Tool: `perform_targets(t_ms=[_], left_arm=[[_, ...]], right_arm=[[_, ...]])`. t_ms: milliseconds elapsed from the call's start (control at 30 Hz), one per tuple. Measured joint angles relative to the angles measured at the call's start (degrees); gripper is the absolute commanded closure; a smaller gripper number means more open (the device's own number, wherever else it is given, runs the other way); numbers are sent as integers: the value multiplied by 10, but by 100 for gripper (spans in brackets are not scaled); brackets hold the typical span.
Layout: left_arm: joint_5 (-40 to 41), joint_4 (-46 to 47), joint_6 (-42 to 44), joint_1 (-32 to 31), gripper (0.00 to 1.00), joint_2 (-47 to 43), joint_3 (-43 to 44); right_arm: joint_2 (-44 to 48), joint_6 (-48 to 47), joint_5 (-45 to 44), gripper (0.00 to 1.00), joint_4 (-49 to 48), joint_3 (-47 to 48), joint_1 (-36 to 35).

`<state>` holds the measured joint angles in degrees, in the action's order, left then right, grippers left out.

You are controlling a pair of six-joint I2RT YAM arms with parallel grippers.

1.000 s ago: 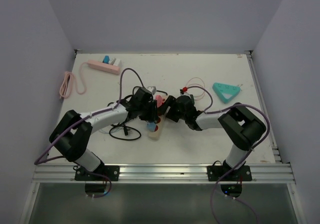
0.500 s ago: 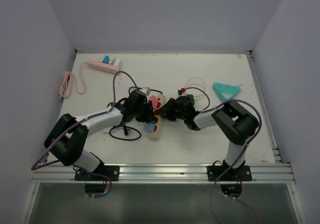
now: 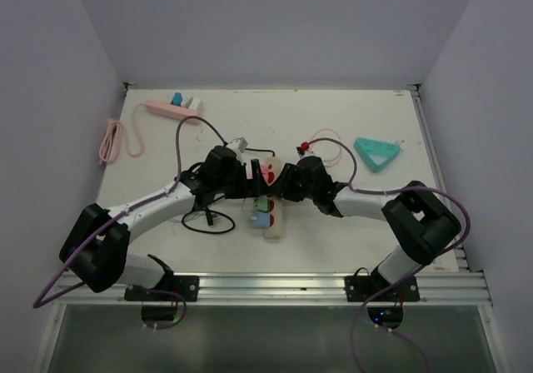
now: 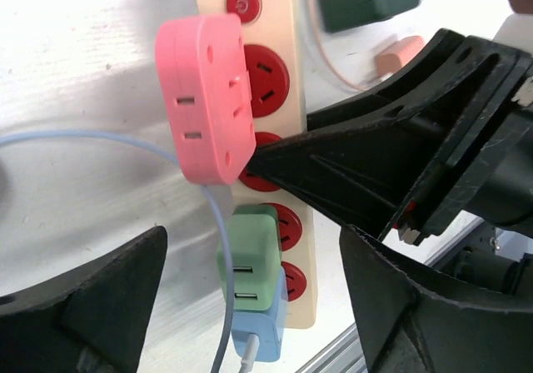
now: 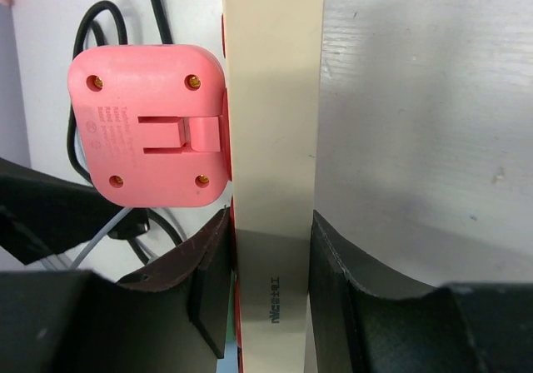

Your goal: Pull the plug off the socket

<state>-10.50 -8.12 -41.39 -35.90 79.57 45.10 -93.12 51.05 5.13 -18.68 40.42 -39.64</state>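
Observation:
A cream power strip (image 3: 274, 221) with red sockets (image 4: 266, 69) lies between the arms. It carries a pink plug (image 4: 208, 98) near its far end. A green plug (image 4: 247, 255) and a blue plug (image 4: 260, 340) with a pale cable sit near its near end. My left gripper (image 4: 250, 252) is open wide, its fingers (image 4: 92, 306) above and left of the strip near the green plug and touching nothing. In the right wrist view my right gripper (image 5: 271, 231) is shut on the strip's (image 5: 275, 98) sides, just below the pink plug (image 5: 150, 136).
A second pink power strip (image 3: 172, 110) with plugs lies at the back left beside a coiled pink cable (image 3: 112, 140). A teal triangular object (image 3: 376, 151) and a thin looped wire (image 3: 326, 150) lie at the right. A black cable (image 3: 208, 221) lies left of the cream strip.
My right gripper closed on the cream strip, which swung straighter and shifted right. My left gripper opened wide, and both arms shifted.

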Motion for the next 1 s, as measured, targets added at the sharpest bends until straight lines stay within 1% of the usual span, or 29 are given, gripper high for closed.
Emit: perform_targets(t_ms=[33,133,333,433,600,733,900,1000], left_arm=[[-2,3,-4,2,7,-5,0],[-15,13,-16,3,4,-13,-2],[-42,26,-39,5,2,-13,-19],[-41,24,-40,5,7,-21,-19],[-40,14,-27,5,8,-56,-18],[-43,7,-9,5,13,-77,-17],[-70,10,12,5,14,-86,-12],[-90,14,18,5,19,-86,-2]], right_arm=[[13,-11,-3,100,15,0,0],[46,-36,-16,100,52,0,-1],[111,-76,-50,100,113,0,-2],[135,-97,-71,100,146,1,-2],[165,-135,-106,100,206,9,-2],[183,-159,-126,100,243,23,-2],[206,-185,-140,100,278,42,-2],[210,-199,-144,100,288,55,-2]])
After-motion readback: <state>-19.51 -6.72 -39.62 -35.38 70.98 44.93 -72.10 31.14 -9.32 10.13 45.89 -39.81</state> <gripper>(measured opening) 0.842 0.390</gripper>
